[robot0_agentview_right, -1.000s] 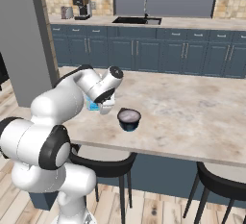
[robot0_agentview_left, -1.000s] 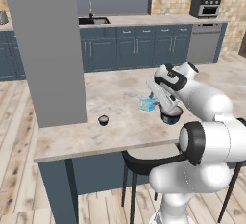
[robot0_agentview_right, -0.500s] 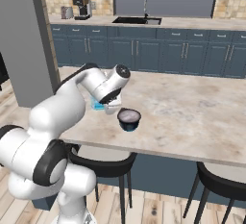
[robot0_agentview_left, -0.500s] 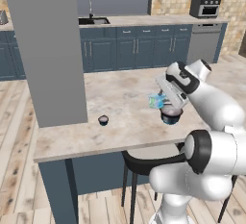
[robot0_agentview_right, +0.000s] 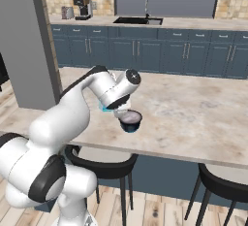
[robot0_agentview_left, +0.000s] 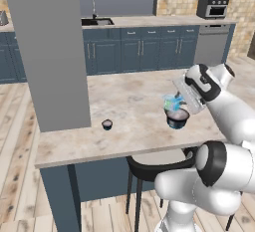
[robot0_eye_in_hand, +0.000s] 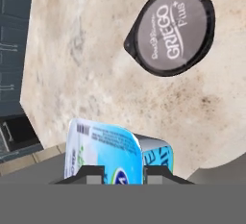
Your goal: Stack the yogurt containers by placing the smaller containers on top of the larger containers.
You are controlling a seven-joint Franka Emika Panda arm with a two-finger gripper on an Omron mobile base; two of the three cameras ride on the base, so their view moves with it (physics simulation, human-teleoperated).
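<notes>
From the base views I can barely make out the gripper [robot0_agentview_left: 175, 102] behind the wrist, but its fingers are closed on the light-blue box [robot0_eye_in_hand: 117, 153] (barcode side visible), held just above the big dark cup [robot0_eye_in_hand: 171, 29], whose lid reads GRIEGO, on the counter [robot0_agentview_left: 124, 101].

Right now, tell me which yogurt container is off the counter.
The light-blue boxy container: it is held up in the gripper, near the large dark cup. That cup and the tiny dark cup both stand on the counter.
</notes>
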